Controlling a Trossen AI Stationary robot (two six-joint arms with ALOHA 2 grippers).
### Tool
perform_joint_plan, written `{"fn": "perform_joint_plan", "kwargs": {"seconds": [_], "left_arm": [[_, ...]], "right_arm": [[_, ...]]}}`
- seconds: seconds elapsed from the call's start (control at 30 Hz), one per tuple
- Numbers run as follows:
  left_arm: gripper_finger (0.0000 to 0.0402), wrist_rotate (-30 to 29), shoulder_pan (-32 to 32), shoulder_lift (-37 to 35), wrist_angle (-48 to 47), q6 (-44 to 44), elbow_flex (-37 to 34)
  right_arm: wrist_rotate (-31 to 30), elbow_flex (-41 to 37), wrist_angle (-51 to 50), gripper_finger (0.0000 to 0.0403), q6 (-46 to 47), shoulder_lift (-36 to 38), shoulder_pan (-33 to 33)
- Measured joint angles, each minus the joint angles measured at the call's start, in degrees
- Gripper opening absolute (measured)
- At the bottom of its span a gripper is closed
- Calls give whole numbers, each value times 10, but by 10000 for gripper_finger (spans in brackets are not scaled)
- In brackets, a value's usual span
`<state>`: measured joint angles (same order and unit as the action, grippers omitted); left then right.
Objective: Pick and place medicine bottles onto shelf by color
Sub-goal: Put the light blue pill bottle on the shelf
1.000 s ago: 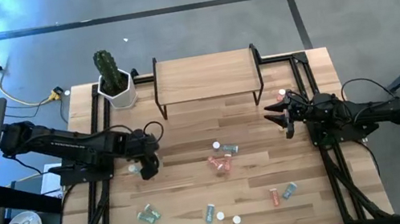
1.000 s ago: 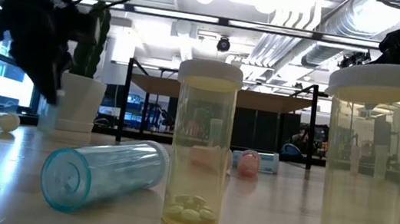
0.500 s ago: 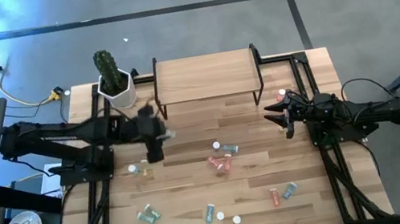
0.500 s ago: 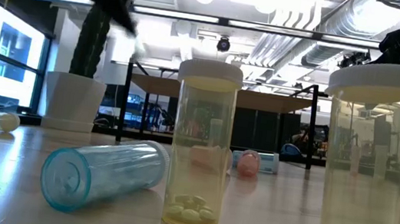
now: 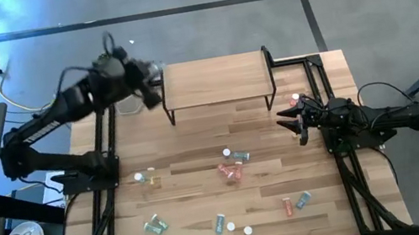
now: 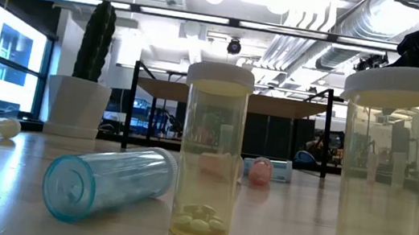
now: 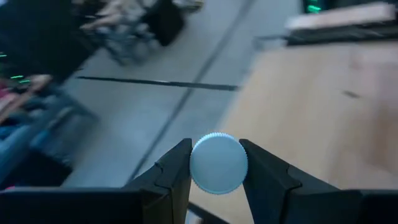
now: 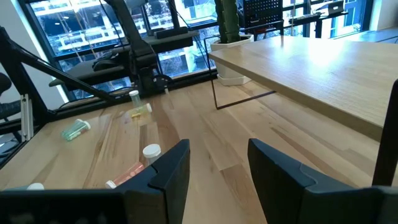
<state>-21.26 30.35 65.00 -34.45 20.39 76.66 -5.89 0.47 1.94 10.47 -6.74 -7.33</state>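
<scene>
Bottle w/ white cap, clamped between left gripper's fingers, has gone from low over desk's left side up to shelf's left end by the cactus pot, so placing looks next. Shelf top is bare w/ room across; other bottles lie mid-desk and toward front edge. Right gripper waits near right edge, fingers apart, empty.

A white-capped bottle is pinched between dark fingers beside the pale wooden shelf; other bottles lie scattered below it.
</scene>
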Motion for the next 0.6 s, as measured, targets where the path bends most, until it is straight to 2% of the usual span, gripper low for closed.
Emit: {"fn": "perform_joint_plan", "kwargs": {"seconds": [0.1, 0.27, 0.43, 0.6], "left_arm": [[115, 10, 49, 24, -7, 3, 54], [115, 82, 101, 86, -53, 3, 141], [115, 86, 109, 158, -129, -7, 212], [115, 86, 109, 224, -181, -27, 251]], "right_arm": [[0, 0, 0, 154, 0, 0, 0], [0, 0, 0, 154, 0, 0, 0], [0, 0, 0, 154, 0, 0, 0], [0, 0, 0, 154, 0, 0, 0]]}}
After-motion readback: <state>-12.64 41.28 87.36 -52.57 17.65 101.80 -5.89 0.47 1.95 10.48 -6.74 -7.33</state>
